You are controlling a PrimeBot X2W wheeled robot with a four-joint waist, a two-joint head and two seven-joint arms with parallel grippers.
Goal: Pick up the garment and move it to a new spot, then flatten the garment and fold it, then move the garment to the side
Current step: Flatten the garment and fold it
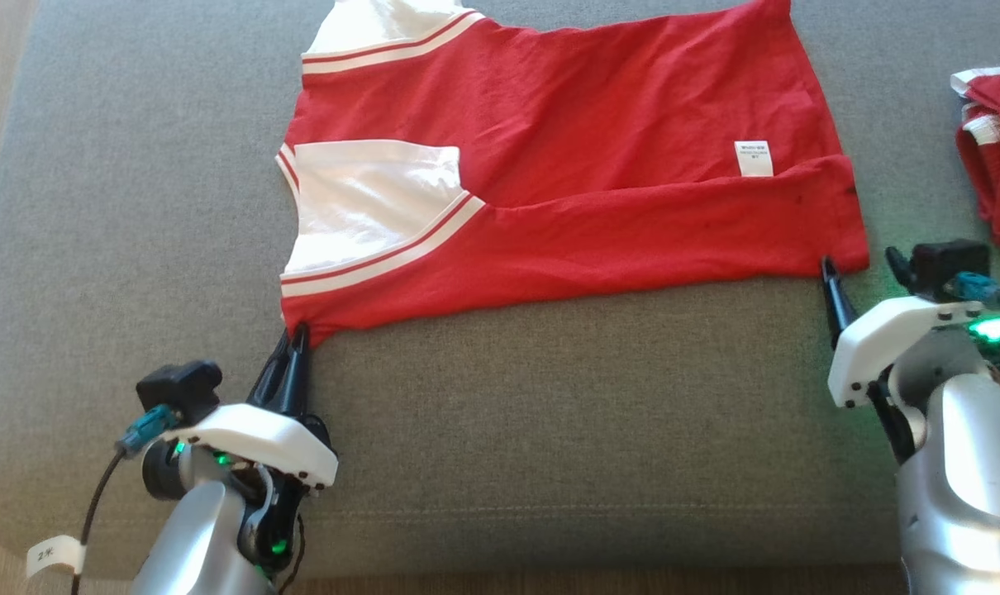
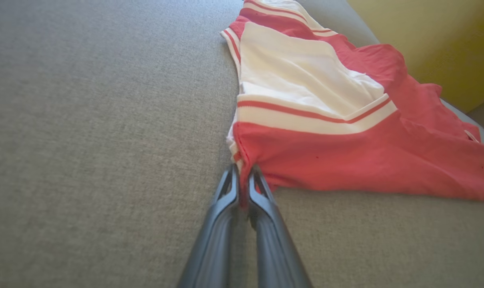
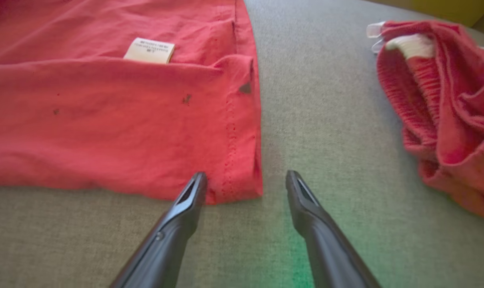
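On the grey woven cushion, toward its far half, the garment lies spread nearly flat: a thin red jersey knit, softly creased, with white panels edged by red-and-white striped bands at its left end. Its near long edge is doubled over onto the body, forming a smooth band across the front. A small white printed label sits near the right hem, just above that fold, and a few dark specks mark the cloth there, clearest in the right wrist view.

The left gripper is clamped on the garment's near left corner; the left wrist view shows red fabric pinched between its two dark fingers, which are nearly touching. The right gripper is spread wide at the near right corner, one fingertip against the stitched hem and the other on bare cushion, holding nothing.

A second red garment, bunched and ribbed with a white trim, lies at the cushion's right edge, apart from the hem. A yellow wall rises beyond the cushion.
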